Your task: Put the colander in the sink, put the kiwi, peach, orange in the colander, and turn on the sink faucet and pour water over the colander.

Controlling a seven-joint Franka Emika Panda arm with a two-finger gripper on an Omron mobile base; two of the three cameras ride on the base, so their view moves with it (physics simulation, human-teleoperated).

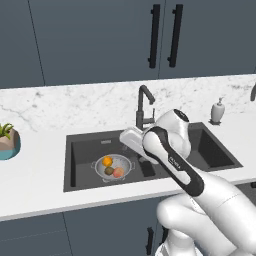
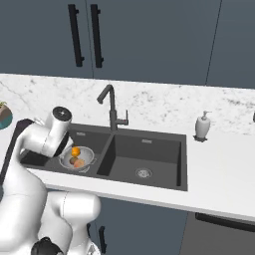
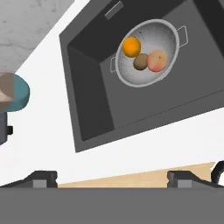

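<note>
The silvery colander (image 1: 123, 161) (image 2: 87, 156) (image 3: 151, 33) sits on the floor of the left basin of the dark sink (image 1: 80, 150) (image 2: 149, 149) (image 3: 87, 100). Inside it lie the orange (image 1: 107, 161) (image 2: 75, 151) (image 3: 131, 47), the brown kiwi (image 1: 109, 171) (image 3: 140, 61) and the pinkish peach (image 1: 118, 172) (image 2: 79, 163) (image 3: 157, 60), close together. My gripper (image 3: 111, 179) is open and holds nothing. It hangs above the left basin's front side, apart from the colander. The dark sink faucet (image 1: 144, 107) (image 2: 112, 112) stands behind the divider. No water is in view.
A teal plant pot (image 1: 9, 142) (image 3: 13, 92) stands on the white counter left of the sink. A white soap dispenser (image 1: 217, 111) (image 2: 202, 126) stands to the right. The right basin has a round drain (image 2: 143, 173). Dark cabinets hang above.
</note>
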